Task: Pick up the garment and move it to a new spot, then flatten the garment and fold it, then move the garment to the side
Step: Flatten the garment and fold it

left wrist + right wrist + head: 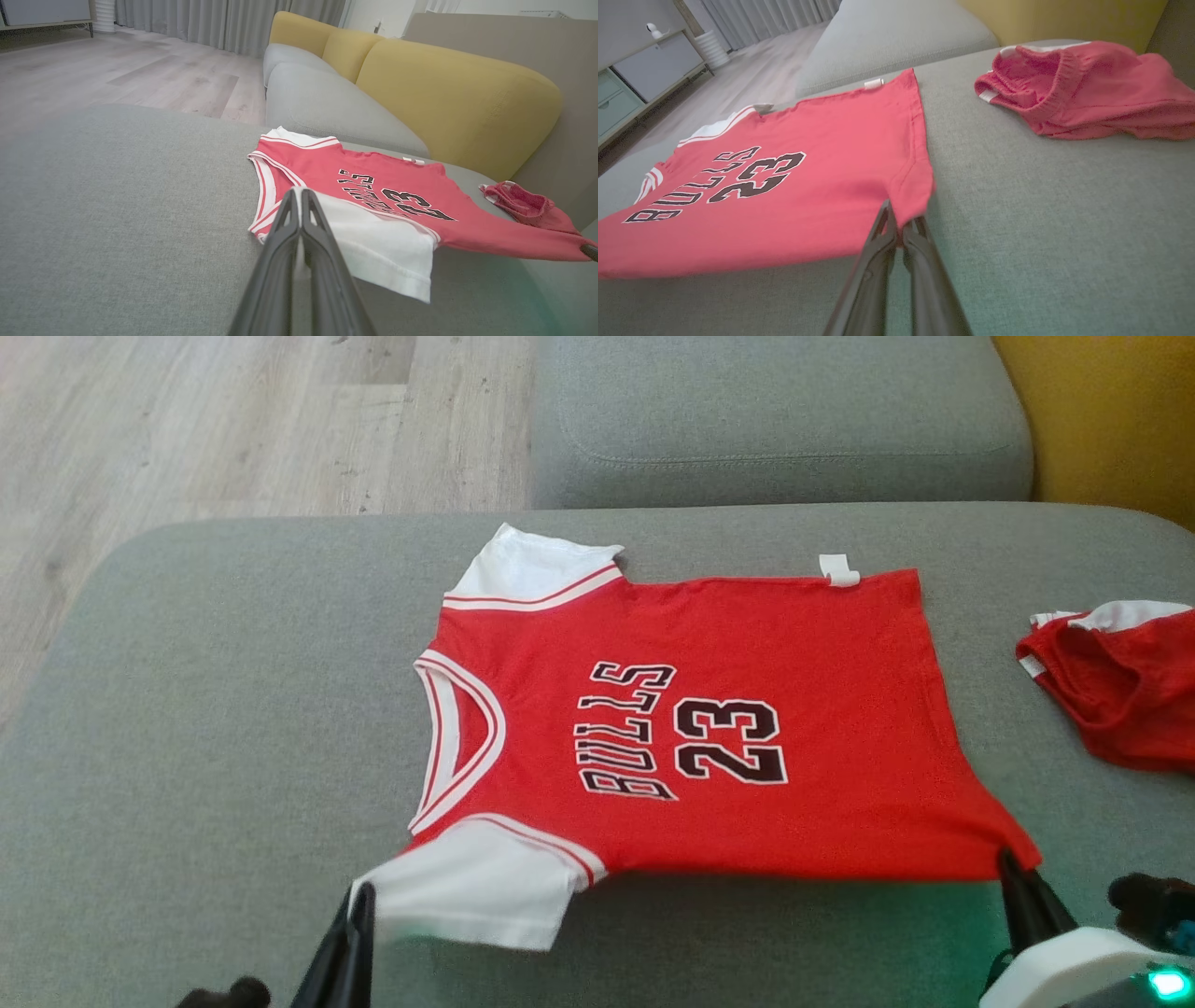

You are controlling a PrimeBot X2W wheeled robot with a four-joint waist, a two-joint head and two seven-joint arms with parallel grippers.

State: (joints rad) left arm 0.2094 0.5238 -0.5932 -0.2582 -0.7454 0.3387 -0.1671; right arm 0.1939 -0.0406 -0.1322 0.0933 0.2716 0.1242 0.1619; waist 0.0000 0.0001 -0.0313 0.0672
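The garment (709, 728) is a red jersey with white sleeves and black "BULLS 23" lettering, spread nearly flat on the grey cushion (205, 728), neck to the left. My left gripper (359, 896) is shut on the corner of the near white sleeve (373, 242), which is lifted a little. My right gripper (1008, 859) is shut on the near hem corner (920, 196), also raised slightly off the cushion. The left gripper's (299, 193) tips pinch the sleeve edge. The right gripper's (899, 219) tips clamp the red cloth.
Crumpled red shorts (1130, 681) with a white waistband lie on the cushion at the right. A second grey seat cushion (775, 420) and a yellow backrest (458, 88) stand behind. Wooden floor (187, 420) lies beyond the cushion's far left edge.
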